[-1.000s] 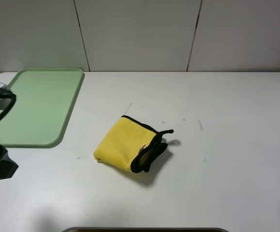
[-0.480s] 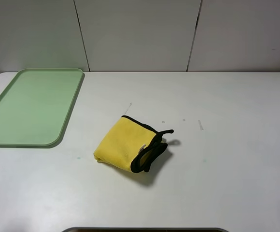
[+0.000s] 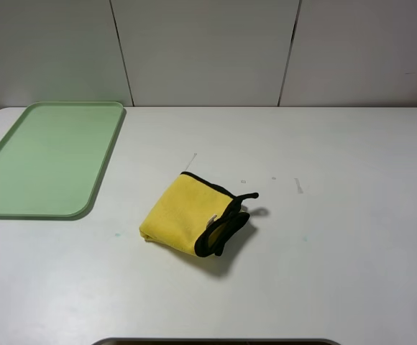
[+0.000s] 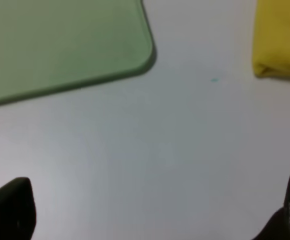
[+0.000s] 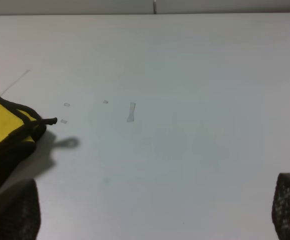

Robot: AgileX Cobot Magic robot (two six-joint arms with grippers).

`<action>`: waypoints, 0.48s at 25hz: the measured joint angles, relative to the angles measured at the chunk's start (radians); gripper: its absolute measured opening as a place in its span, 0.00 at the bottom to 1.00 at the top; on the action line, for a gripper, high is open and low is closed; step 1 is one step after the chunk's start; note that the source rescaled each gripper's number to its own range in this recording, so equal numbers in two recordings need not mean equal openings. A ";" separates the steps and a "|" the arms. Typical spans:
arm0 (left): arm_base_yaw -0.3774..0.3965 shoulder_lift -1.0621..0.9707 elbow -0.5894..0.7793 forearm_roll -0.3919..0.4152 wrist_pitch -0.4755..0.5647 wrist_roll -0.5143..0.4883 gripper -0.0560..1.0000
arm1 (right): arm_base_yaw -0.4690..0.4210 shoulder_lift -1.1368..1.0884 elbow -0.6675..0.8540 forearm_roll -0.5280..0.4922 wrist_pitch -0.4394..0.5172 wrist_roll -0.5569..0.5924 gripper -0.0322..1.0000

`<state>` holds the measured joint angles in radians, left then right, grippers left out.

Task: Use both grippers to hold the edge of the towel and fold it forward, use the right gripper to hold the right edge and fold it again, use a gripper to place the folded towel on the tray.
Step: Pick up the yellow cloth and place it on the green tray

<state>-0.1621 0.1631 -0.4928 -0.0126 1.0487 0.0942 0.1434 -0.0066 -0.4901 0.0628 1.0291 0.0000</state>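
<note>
A yellow towel (image 3: 187,214) with black trim lies folded into a small bundle at the table's middle. Its corner shows in the left wrist view (image 4: 280,42), and its trimmed end with a black loop shows in the right wrist view (image 5: 7,132). A light green tray (image 3: 47,158) sits empty at the far left; its corner shows in the left wrist view (image 4: 65,45). Neither gripper shows in the exterior high view. My left gripper (image 4: 150,210) is open and empty over bare table near the tray's corner. My right gripper (image 5: 155,207) is open and empty, to the right of the towel.
The white table (image 3: 338,180) meets a white panelled wall (image 3: 208,50) at the back. A dark edge (image 3: 216,341) shows at the front of the exterior high view. A few small marks (image 5: 131,111) dot the table right of the towel.
The left arm, seen at the left edge a second ago, has pulled out of the exterior high view. The towel and tray have not moved.
</note>
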 joint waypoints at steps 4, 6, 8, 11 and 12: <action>0.051 -0.040 0.001 -0.004 0.004 0.004 1.00 | 0.000 0.000 0.000 0.000 0.000 0.000 1.00; 0.083 -0.062 0.001 -0.004 0.004 0.005 1.00 | 0.000 0.000 0.000 0.000 0.000 0.000 1.00; 0.095 -0.083 0.001 -0.005 0.005 0.006 1.00 | 0.000 0.000 0.000 0.000 0.000 0.000 1.00; 0.100 -0.125 0.001 -0.007 0.006 0.006 1.00 | 0.000 0.000 0.000 0.000 0.000 0.000 1.00; 0.100 -0.145 0.001 -0.007 0.006 0.006 1.00 | 0.000 0.000 0.000 0.000 0.000 0.000 1.00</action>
<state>-0.0623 0.0179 -0.4916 -0.0197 1.0548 0.1005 0.1434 -0.0066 -0.4901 0.0628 1.0291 0.0000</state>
